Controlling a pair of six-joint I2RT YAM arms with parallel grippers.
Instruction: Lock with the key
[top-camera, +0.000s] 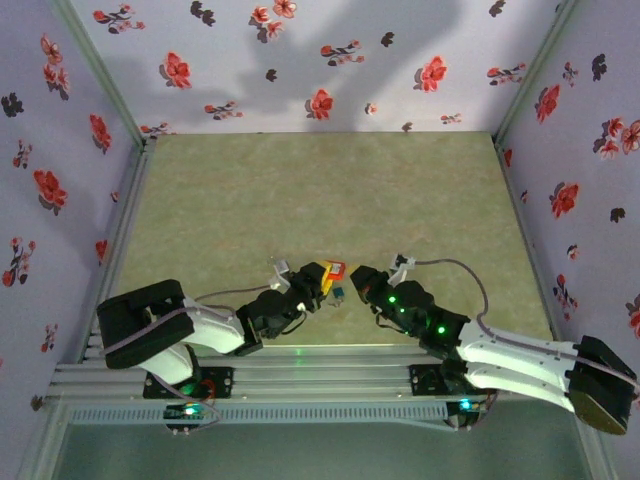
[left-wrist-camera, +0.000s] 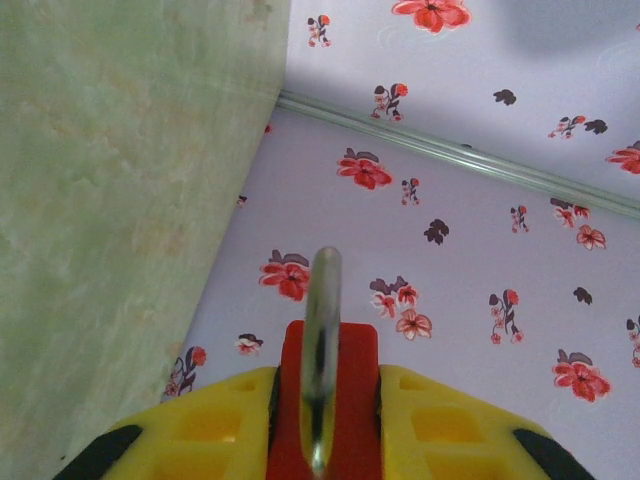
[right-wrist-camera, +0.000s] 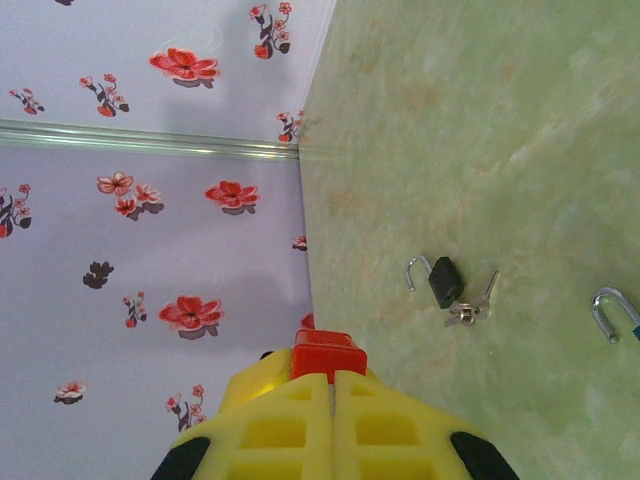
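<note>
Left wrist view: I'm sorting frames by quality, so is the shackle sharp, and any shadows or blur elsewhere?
Left wrist: the shackle of the red padlock is soft, close to the lens. Top external: broad arm shadows darken the back wall. Right wrist: the black padlock looks sharp, evenly lit.

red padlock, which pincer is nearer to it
Left. The left pincer is clamped on the red padlock; the right pincer, shut, faces it from the opposite side, right up at its red body.

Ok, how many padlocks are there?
3. A red padlock in the left tool, a black padlock on the table beside keys, and a third padlock partly cut off nearby. Others may be hidden.
</note>
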